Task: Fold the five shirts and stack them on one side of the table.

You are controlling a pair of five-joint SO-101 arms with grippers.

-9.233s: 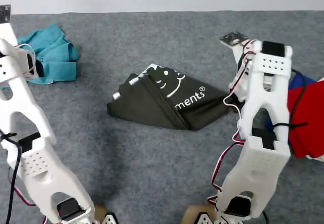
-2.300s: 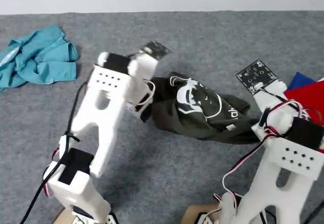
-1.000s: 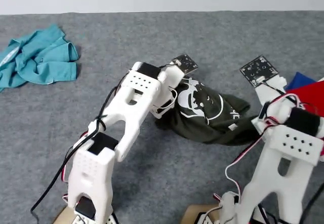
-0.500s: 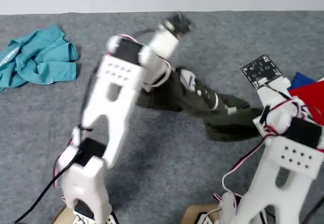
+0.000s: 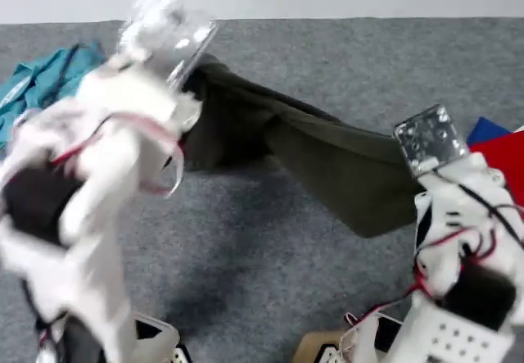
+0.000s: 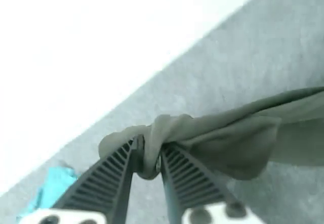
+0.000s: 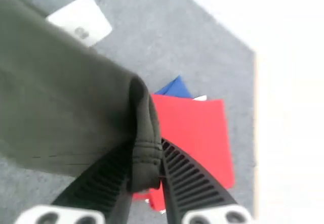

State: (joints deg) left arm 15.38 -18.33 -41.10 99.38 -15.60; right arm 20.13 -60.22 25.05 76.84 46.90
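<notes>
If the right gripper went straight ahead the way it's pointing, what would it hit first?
The right gripper is shut on the dark green shirt, so that cloth comes first. Past its fold, the edge of the red shirt looks next, though depth is unclear.

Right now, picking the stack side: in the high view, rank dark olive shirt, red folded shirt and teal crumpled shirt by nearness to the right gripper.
1. dark olive shirt, clamped in the right gripper.
2. red folded shirt, at the right edge.
3. teal crumpled shirt, far left.
</notes>
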